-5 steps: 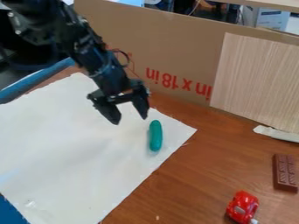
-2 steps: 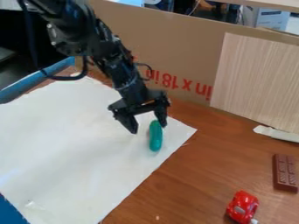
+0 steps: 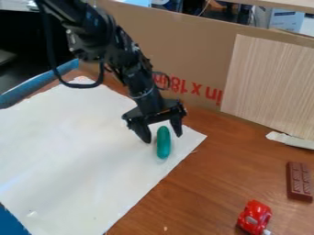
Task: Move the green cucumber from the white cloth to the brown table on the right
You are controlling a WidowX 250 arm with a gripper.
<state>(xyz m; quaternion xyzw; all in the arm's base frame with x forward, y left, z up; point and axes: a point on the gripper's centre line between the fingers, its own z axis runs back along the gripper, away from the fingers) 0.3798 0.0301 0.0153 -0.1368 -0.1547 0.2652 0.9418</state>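
Two fingers (image 3: 142, 131) of the black gripper (image 3: 163, 138) stand spread, one each side of the green rod's (image 3: 164, 146) 12 o'clock end, rod on white sheet (image 3: 73, 151), red toy car (image 3: 255, 215) at its 5 o'clock, brown bar (image 3: 299, 181) at 4.

One camera looks down at a slant on the tabletop (image 3: 211, 183) facing cardboard (image 3: 178, 50).
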